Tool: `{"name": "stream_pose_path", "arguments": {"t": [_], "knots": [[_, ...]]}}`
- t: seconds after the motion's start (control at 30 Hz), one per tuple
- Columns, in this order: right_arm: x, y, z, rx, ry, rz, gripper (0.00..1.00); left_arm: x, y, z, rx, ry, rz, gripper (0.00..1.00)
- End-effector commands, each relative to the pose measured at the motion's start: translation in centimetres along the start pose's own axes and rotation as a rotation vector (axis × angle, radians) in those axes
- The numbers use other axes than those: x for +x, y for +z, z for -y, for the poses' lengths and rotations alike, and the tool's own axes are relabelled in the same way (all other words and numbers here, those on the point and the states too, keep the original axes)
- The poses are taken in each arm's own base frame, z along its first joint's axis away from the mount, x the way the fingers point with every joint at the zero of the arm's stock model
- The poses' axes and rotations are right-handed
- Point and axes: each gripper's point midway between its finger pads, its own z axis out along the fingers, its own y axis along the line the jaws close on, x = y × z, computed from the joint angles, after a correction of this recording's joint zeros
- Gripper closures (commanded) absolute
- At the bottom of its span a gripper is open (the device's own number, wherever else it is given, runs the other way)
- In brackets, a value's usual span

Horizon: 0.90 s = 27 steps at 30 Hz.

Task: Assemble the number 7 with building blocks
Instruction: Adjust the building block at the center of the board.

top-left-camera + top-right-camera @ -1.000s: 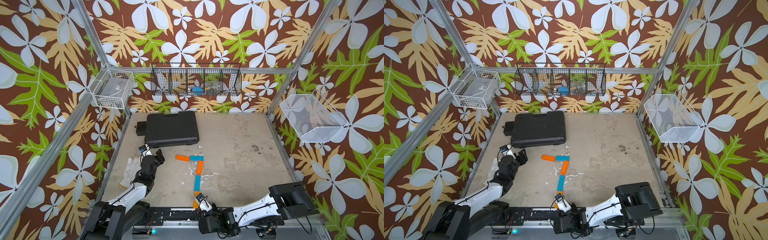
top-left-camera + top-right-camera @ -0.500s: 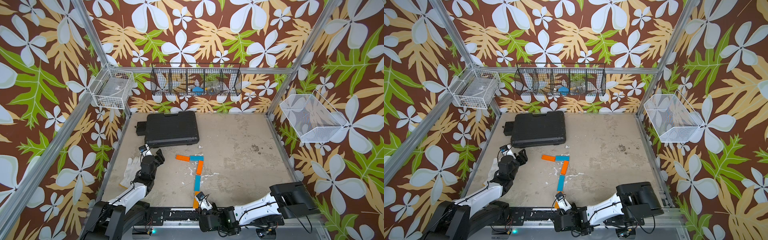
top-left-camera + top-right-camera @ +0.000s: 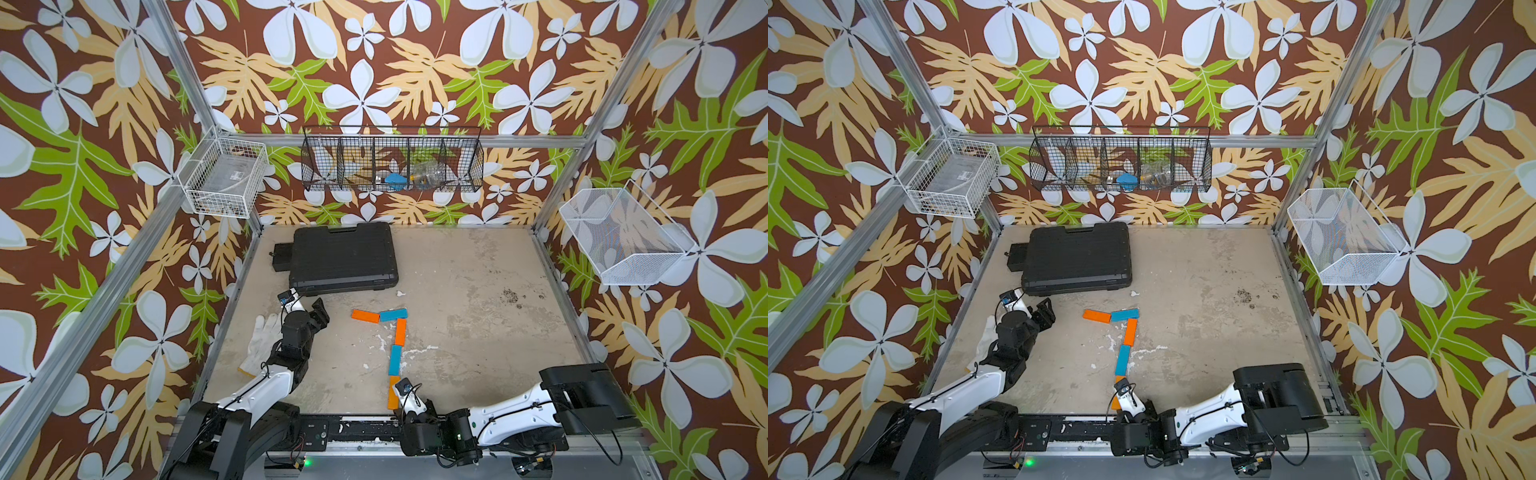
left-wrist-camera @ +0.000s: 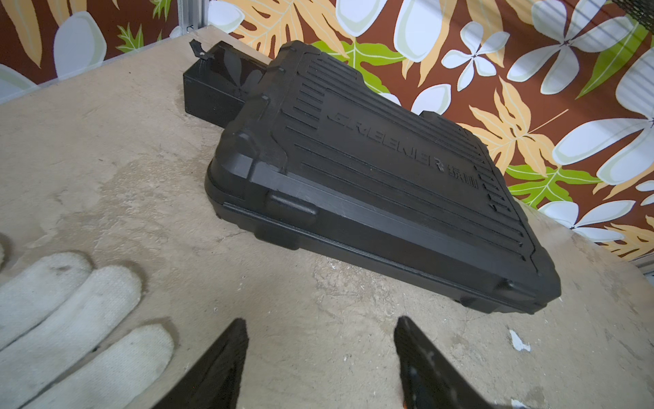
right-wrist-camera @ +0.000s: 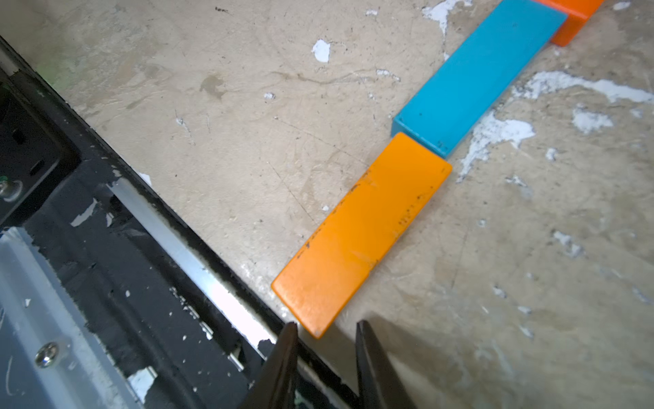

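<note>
Barely shifting since a second ago, the right pincer (image 5: 326, 323), narrow and empty, is hovering beside the orange block (image 5: 361, 233) at the front edge of the table (image 3: 478, 332), risking knocking the number 7 (image 3: 400, 332) crooked, while the left pincer (image 4: 320, 320) is waiting wide, empty.

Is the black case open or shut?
Shut: the case lies flat on the table, its two halves meeting along the front seam with no gap.

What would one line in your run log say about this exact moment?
stage: number 7 laid out | left tool: open, empty, near white glove | right tool: narrowly open, empty, at bottom orange block
</note>
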Motion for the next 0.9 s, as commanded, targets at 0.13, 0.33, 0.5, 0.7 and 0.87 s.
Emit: {"name": "stream_pose_path", "arguments": {"t": [0.13, 0.33, 0.5, 0.7, 0.87], "knots": [[0.9, -0.1, 1.0, 0.04, -0.037, -0.05, 0.69, -0.5, 0.1, 0.2, 0.004, -0.003, 0.015, 0.31], [0.2, -0.8, 0.3, 0.021, -0.029, -0.053, 0.61, -0.5, 0.1, 0.2, 0.004, -0.002, 0.014, 0.31], [-1.9, -2.9, 0.1, 0.009, -0.022, -0.002, 0.52, -0.5, 0.1, 0.2, 0.004, -0.002, 0.015, 0.31], [-8.5, -5.1, 4.6, 0.018, 0.008, 0.161, 0.5, -0.5, 0.1, 0.2, 0.004, -0.001, 0.016, 0.31], [-14.4, -3.7, 12.1, 0.052, 0.103, 0.241, 0.57, -0.4, 0.3, 0.5, 0.016, 0.006, 0.004, 0.31]]}}
